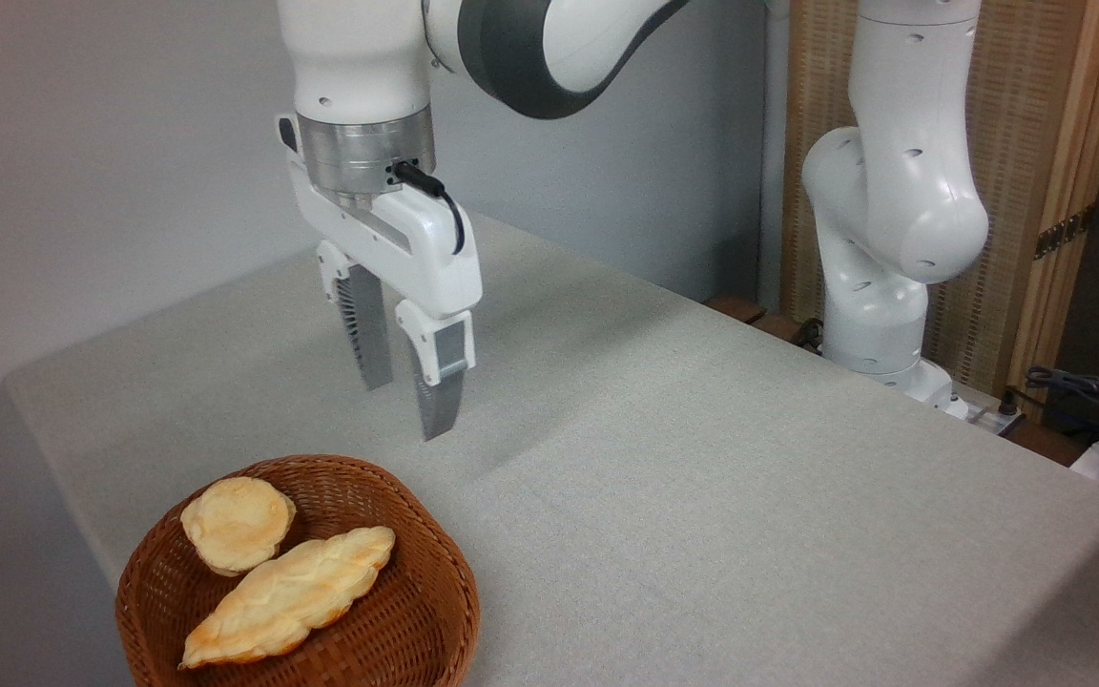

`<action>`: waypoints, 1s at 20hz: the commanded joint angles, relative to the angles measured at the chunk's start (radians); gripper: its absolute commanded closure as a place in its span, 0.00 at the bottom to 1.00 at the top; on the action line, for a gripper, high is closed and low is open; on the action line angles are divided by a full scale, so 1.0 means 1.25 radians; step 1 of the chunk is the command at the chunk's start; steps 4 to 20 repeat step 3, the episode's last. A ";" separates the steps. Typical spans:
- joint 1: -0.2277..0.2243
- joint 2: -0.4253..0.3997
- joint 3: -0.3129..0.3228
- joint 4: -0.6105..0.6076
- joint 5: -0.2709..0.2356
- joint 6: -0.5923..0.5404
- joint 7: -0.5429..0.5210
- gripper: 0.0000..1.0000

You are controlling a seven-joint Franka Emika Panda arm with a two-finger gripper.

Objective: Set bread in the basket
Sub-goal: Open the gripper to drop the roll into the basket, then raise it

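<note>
Two breads in basket [435,582]: round bread [237,523] beside diagonal braided loaf [287,596].

One basket [397,611] is counted on one table [702,496]. Two bread items are counted inside it: one round bread [237,523] and one long braided loaf [292,593]. One robot arm [893,210] is seen, fitted with one gripper [408,405] having two fingers [370,334].
</note>
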 commanded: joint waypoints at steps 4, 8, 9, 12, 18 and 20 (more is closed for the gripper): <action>-0.004 -0.001 0.021 0.030 0.029 -0.071 -0.006 0.00; -0.004 -0.001 0.021 0.030 0.029 -0.071 -0.006 0.00; -0.004 -0.001 0.021 0.030 0.029 -0.071 -0.006 0.00; -0.004 -0.001 0.021 0.030 0.029 -0.071 -0.006 0.00; -0.004 -0.001 0.021 0.030 0.029 -0.071 -0.006 0.00; -0.004 -0.001 0.021 0.030 0.029 -0.071 -0.006 0.00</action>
